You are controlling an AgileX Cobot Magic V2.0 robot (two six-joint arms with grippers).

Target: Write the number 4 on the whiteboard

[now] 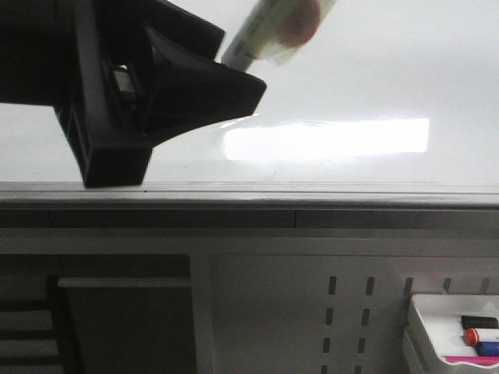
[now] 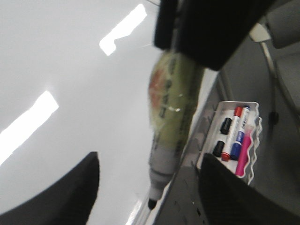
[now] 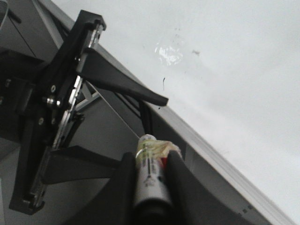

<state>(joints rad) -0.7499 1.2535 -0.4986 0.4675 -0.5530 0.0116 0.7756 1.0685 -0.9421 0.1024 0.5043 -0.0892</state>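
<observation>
The whiteboard (image 1: 359,86) (image 2: 65,70) (image 3: 234,70) is glossy white with a grey lower edge (image 1: 249,195). No number 4 shows on it. A small black tick mark (image 3: 163,83) and faint smudges (image 3: 177,33) mark it. My right gripper (image 3: 150,157) (image 2: 211,33) is shut on a white marker (image 3: 149,176) (image 2: 171,108) (image 1: 273,31) wrapped in yellowish tape. Its black tip (image 2: 151,204) points at the board's lower edge; contact cannot be told. My left gripper (image 1: 242,61) (image 2: 150,159) (image 3: 140,131) is wide open, its fingers either side of the marker without touching it.
A white tray (image 1: 437,312) (image 2: 255,140) with red, blue, pink and black markers hangs on a perforated grey panel (image 1: 312,312) below the board at the right. A bright glare patch (image 1: 327,140) lies on the board. A chair (image 2: 283,28) stands beyond.
</observation>
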